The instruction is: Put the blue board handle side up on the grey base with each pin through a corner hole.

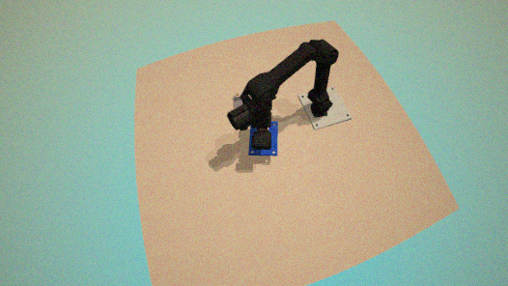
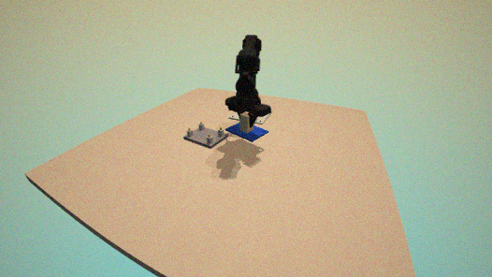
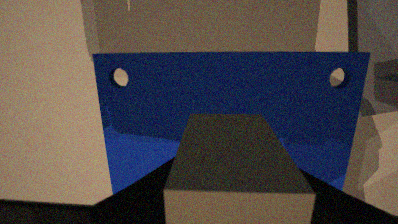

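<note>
The gripper (image 2: pixel 246 123) (image 3: pixel 226 163) is clamped on the square handle (image 2: pixel 245 123) (image 3: pixel 240 155), 1 black finger on each side of the pale upright block. Directly beneath the gripper, the blue board (image 1: pixel 274 145) (image 2: pixel 254 133) (image 3: pixel 225 90) hangs in the air, handle side up and about level, its shadow (image 2: pixel 238 152) lying apart from it on the tan tabletop (image 1: pixel 217 217) (image 2: pixel 281 211). In the wrist view, 2 round corner holes show beyond the handle, near the board's far edge; the top view shows 2 holes at the edge farthest from the arm's base plate, and 1 more at a corner nearer to it. Just beside the gripper and the board, to their left in the exterior view, the grey base (image 2: pixel 205 137) rests on the tabletop with 4 short posts and 4 gold pins. The board is not over those posts, and no pin is in a hole. In the top view, the black arm (image 1: pixel 290 65) (image 2: pixel 247 84) reaches back from the gripper to a white base plate (image 1: pixel 338 119) (image 2: pixel 265 119), which lies well apart from the gripper on the tabletop.
</note>
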